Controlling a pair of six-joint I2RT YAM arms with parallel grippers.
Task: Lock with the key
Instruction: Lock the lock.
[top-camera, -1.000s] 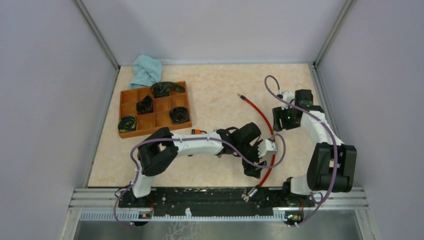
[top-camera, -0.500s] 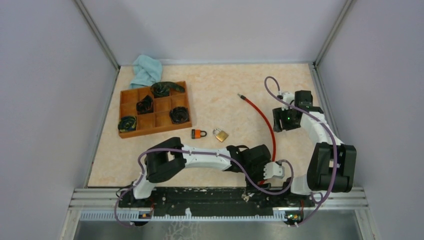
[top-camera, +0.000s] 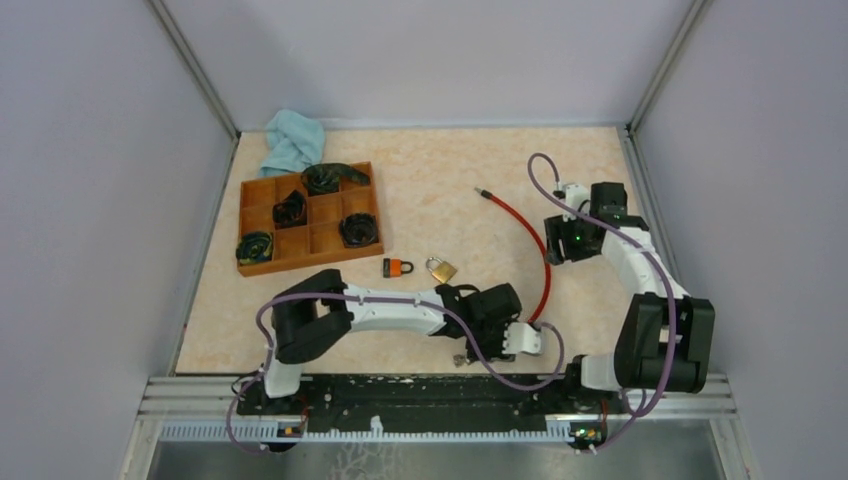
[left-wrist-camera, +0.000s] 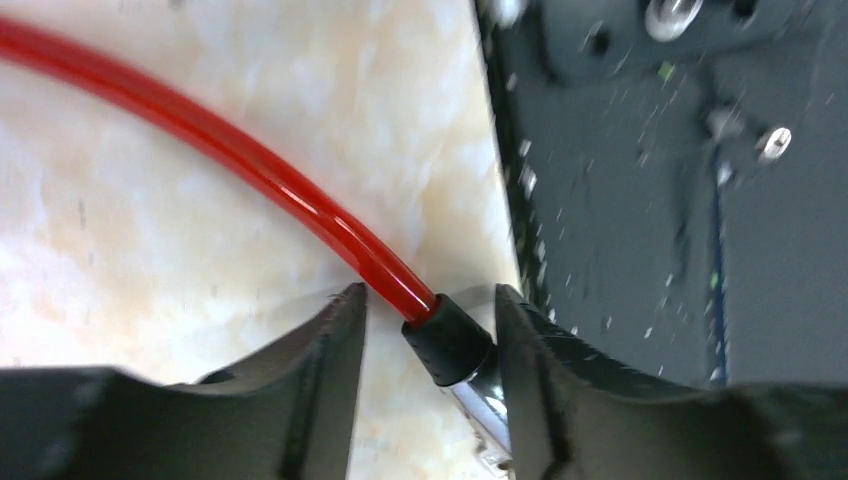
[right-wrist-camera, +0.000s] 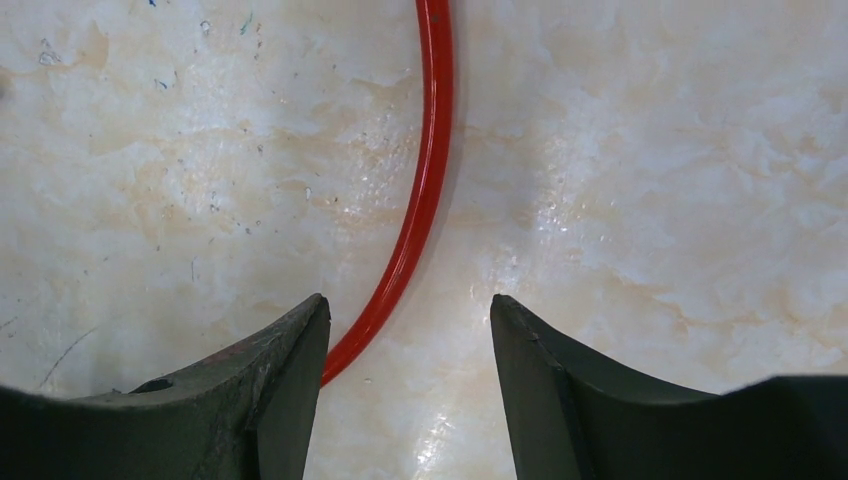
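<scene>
Left hand (left-wrist-camera: 428, 300) low at the near edge of the counter (top-camera: 440, 170), right beside the black mounting rail (left-wrist-camera: 640, 200). Fingers (left-wrist-camera: 320, 370) apart and set either side of the black end cap (left-wrist-camera: 448, 338) of the red cable (left-wrist-camera: 230, 150): one finger close against the cap and its metal tip, the other with a strip of counter showing between it and the cap. Not clamped on it.

Just left of that hand in the top view, a small grey metal bit (top-camera: 460, 358), too small to name. Beyond the forearm, toward the middle of the counter, brass padlock (top-camera: 442, 269) lying flat. Small orange padlock (top-camera: 398, 267) just beside it on the left. Both well apart from the cable and from either hand. Key not to be made out in any view.

Right hand (right-wrist-camera: 410, 310) farther back on the right side, pointing down over the cable's middle stretch. Fingers apart there too, holding nothing, with the cable running under the gap nearer one finger. Far end of the cable lying loose toward the back of the counter.

At the left, wooden tray (top-camera: 297, 242) of square compartments, dark coiled things in four of them. Crumpled blue cloth (top-camera: 293, 140) at its back corner.
</scene>
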